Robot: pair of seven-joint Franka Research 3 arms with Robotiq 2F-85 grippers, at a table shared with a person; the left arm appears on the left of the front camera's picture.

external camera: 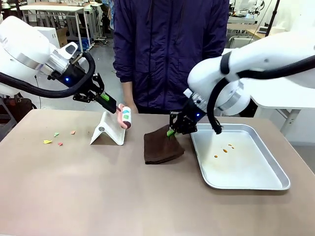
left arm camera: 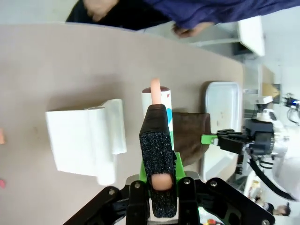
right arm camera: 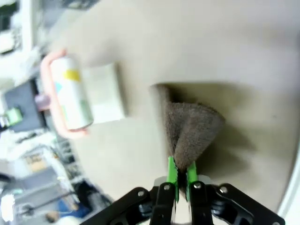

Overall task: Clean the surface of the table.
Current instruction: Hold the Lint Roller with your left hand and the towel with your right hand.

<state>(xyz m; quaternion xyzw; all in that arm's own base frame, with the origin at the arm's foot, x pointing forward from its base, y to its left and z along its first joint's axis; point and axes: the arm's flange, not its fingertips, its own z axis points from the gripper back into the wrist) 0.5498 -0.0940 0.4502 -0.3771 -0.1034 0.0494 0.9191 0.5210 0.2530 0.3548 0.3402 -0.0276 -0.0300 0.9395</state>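
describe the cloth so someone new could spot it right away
On the brown table, find the silver tray at the right. Just left of it lies a dark brown cloth, one corner pinched up by the right gripper. It is the only soft, dark thing; the neighbouring stand is white and stiff.

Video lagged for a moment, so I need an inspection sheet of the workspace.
Surface: brown table, paper scraps at its left side.
Job's things: roller held close to white stand; brown cloth, one corner raised.
Clutter: tray with orange crumbs.
Grippers: left gripper shut on roller handle; right gripper shut on cloth corner.
Cables: black cable along each arm; the right one hangs low by the tray.
Surroundings: person at far edge.
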